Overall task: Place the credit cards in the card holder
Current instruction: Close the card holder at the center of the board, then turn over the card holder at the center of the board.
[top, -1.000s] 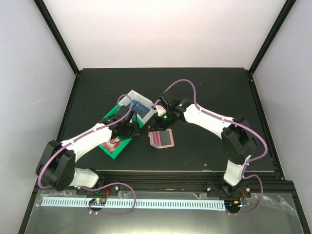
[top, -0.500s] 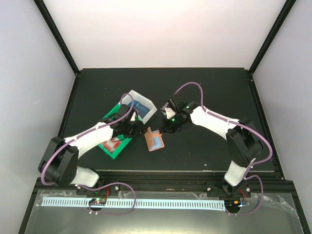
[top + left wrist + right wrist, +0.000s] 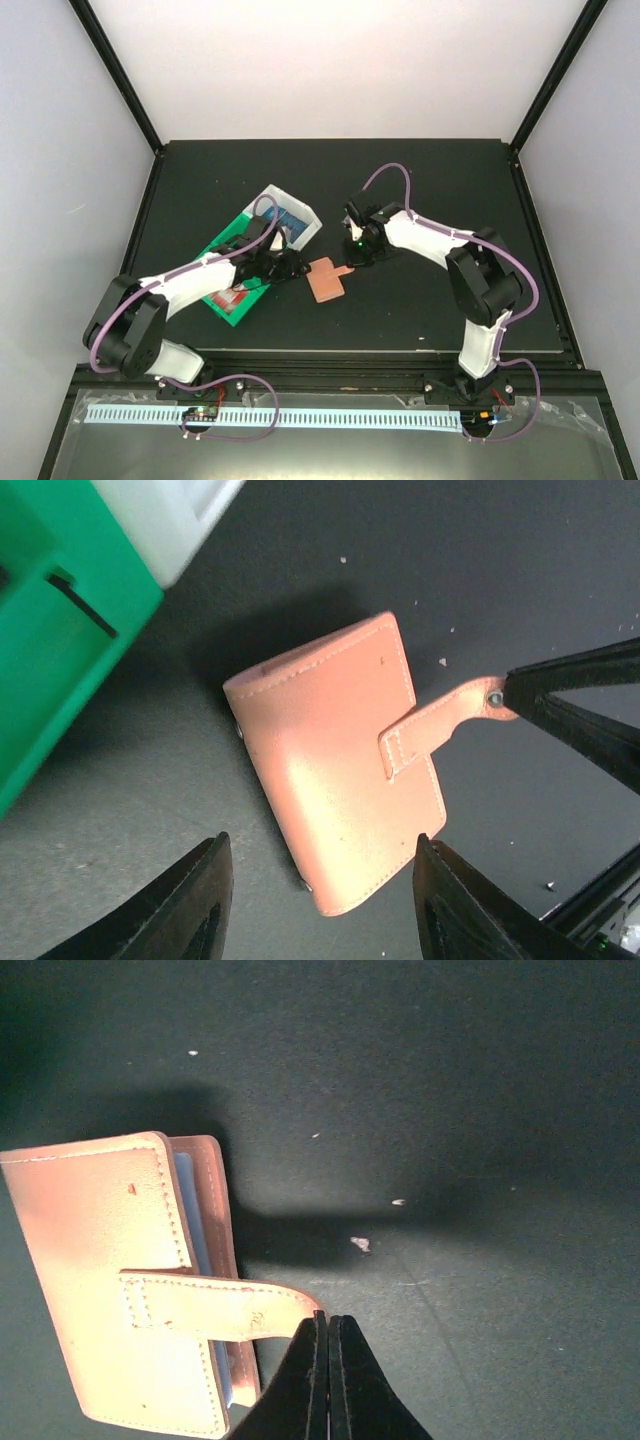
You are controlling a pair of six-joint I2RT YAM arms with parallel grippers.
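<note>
**A:** Table (image 3: 430, 300) is dark. The green bin (image 3: 222, 308) and white bin (image 3: 310, 232) sit just behind the left gripper (image 3: 291, 268), on its outer side.

**B:** Holder?

**A:** The card holder (image 3: 335, 765) lies folded shut on the table, directly under the left gripper. Its fingers (image 3: 205, 900) are spread to either side, not touching.

**B:** Right arm?

**A:** The right gripper (image 3: 326, 1335) is pressed together on the end of the snap tab (image 3: 210, 1305), with the holder just beyond its tips.

**B:** Progress?

**A:** Late, I judge. Other cards (image 3: 233, 296) seem to lie in the bins behind the left gripper, too small overhead to count. A card edge can be seen in the holder. Left to do: fasten the snap tab, then let go.
</note>
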